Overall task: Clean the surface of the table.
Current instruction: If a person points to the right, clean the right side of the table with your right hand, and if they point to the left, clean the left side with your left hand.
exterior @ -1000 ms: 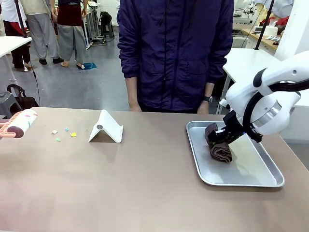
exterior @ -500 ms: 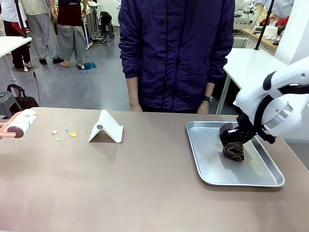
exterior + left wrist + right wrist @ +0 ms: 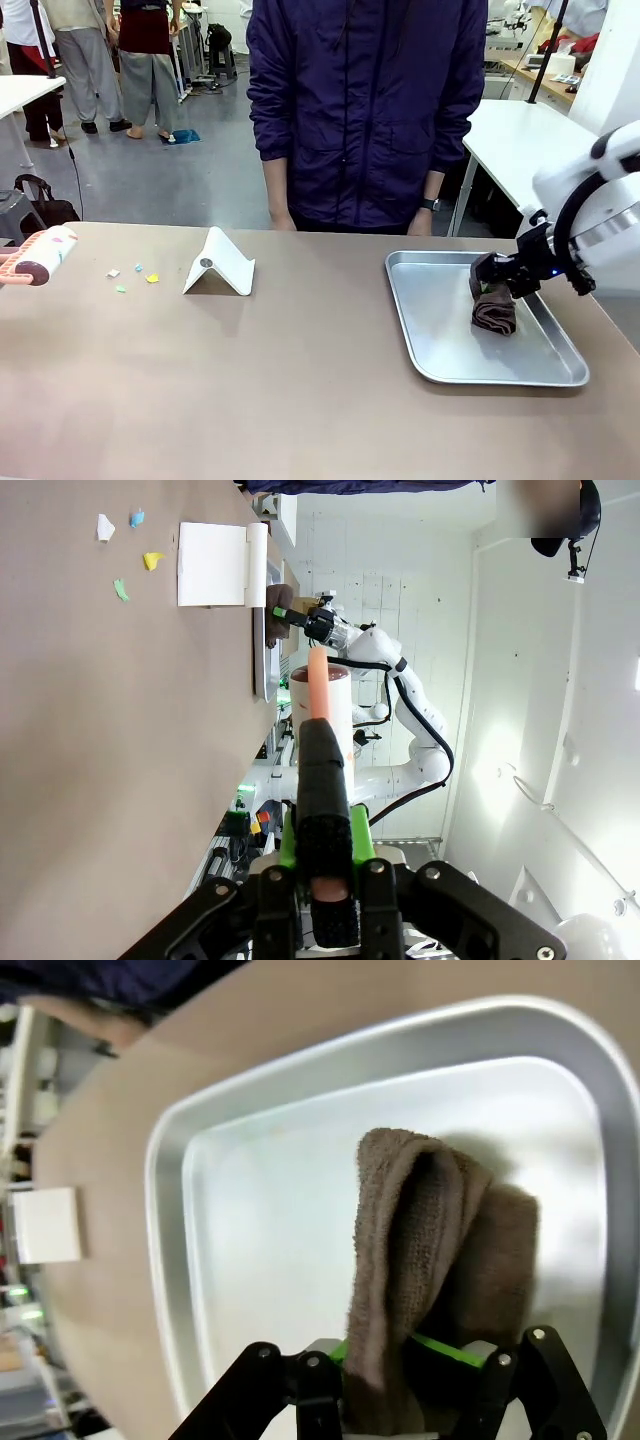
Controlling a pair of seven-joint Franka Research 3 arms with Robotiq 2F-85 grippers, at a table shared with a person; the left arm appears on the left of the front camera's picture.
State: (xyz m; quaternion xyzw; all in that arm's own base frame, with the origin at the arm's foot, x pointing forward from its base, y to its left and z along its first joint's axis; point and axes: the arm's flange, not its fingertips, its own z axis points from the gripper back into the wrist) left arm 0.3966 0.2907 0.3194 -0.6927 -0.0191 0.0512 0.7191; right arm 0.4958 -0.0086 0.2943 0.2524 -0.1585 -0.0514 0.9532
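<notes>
The brownish-tan table (image 3: 250, 380) carries a few small coloured paper scraps (image 3: 132, 275) at its far left, which the left wrist view catches as scraps (image 3: 125, 555). My left gripper (image 3: 325, 845) is shut on the pink handle of a lint roller (image 3: 320, 695); the roller (image 3: 45, 255) pokes in at the table's left edge. Over the silver tray (image 3: 440, 365) my right gripper (image 3: 500, 275) is shut on a brown cloth (image 3: 493, 310), whose lower part rests on the tray. In the right wrist view the cloth (image 3: 400, 1260) hangs folded from that gripper (image 3: 405, 1355).
A white folded stand (image 3: 220, 265) sits on the table just right of the scraps. A person in a dark jacket (image 3: 360, 110) stands at the far edge, hands down. White-topped tables stand at both sides behind.
My right gripper has carried the brown cloth from the tray's left part toward its right side. The lint roller, the scraps and the stand stay where they were.
</notes>
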